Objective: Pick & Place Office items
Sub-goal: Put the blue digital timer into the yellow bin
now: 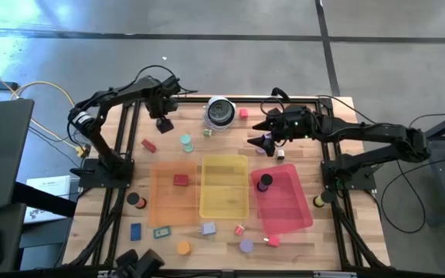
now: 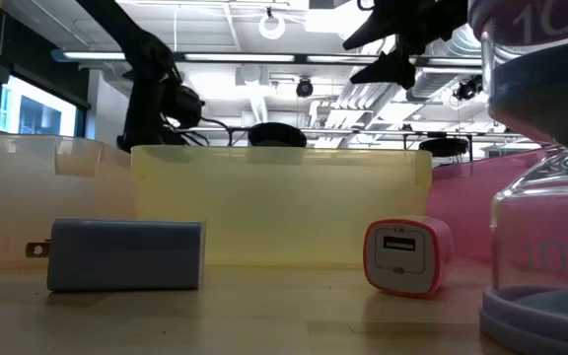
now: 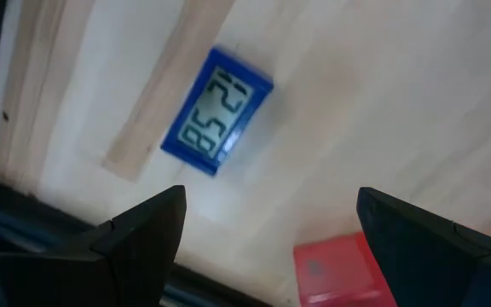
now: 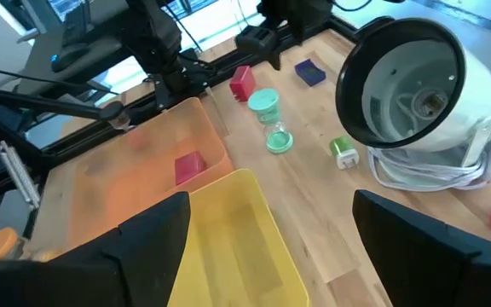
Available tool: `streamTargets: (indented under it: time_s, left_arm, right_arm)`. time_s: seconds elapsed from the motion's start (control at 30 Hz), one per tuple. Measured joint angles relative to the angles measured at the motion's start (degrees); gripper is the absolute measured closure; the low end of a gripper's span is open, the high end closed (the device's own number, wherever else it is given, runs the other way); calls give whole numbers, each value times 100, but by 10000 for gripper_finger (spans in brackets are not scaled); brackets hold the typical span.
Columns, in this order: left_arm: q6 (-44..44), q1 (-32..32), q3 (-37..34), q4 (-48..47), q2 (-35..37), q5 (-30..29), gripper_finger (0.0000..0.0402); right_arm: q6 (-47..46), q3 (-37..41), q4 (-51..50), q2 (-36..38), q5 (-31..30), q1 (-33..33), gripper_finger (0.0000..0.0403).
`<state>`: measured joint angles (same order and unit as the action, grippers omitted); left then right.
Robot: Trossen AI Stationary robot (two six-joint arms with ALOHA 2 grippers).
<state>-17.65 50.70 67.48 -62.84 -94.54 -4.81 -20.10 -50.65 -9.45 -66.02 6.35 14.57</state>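
My left gripper (image 3: 267, 247) points down over the far left of the table, open, with nothing between its fingers. A blue digital clock (image 3: 216, 111) and a red block (image 3: 339, 269) lie flat on the wood below it. In the high view this gripper (image 1: 163, 114) stands right above the clock (image 1: 164, 124). My right gripper (image 1: 259, 133) hangs open and empty above the table right of the round silver-and-black object (image 1: 220, 112), slanting down toward the yellow tray (image 4: 237, 230). Small office items lie scattered over the table.
Orange (image 1: 172, 197), yellow (image 1: 224, 202) and red (image 1: 284, 208) trays sit side by side mid-table. A red block (image 1: 180, 180) lies in the orange tray and a dark cylinder (image 1: 264, 181) in the red one. A teal hourglass (image 4: 271, 119) and a green plug (image 4: 343, 152) stand behind the trays. Chargers (image 2: 126, 254) (image 2: 407, 256) lie near the front edge.
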Motion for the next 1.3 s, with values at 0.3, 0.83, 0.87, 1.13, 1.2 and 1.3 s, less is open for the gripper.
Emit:
streamTargets:
  time_s: [0.3, 0.83, 0.87, 1.13, 1.2, 1.3]
  left_arm:
    - [-691, 20, 0, 372, -226, -5, 64]
    - [-2111, 231, 0, 548, -280, -224, 64]
    - [-2096, 259, 0, 564, -280, -164, 64]
    - [-1996, 444, -2, 674, -280, 160, 64]
    - [-1933, 463, -2, 696, -280, 157, 64]
    - [-1899, 468, -2, 763, -280, 155, 64]
  right_arm:
    - [-88, 0, -26, 0, 24, 6, 85]
    - [-258, 1, -24, 0, 24, 6, 85]
    - [-258, 0, -24, 0, 24, 6, 85]
    - [-258, 0, -24, 0, 24, 6, 85]
    - [-258, 2, -24, 0, 24, 6, 85]
    - [-258, 2, -24, 0, 0, 6, 85]
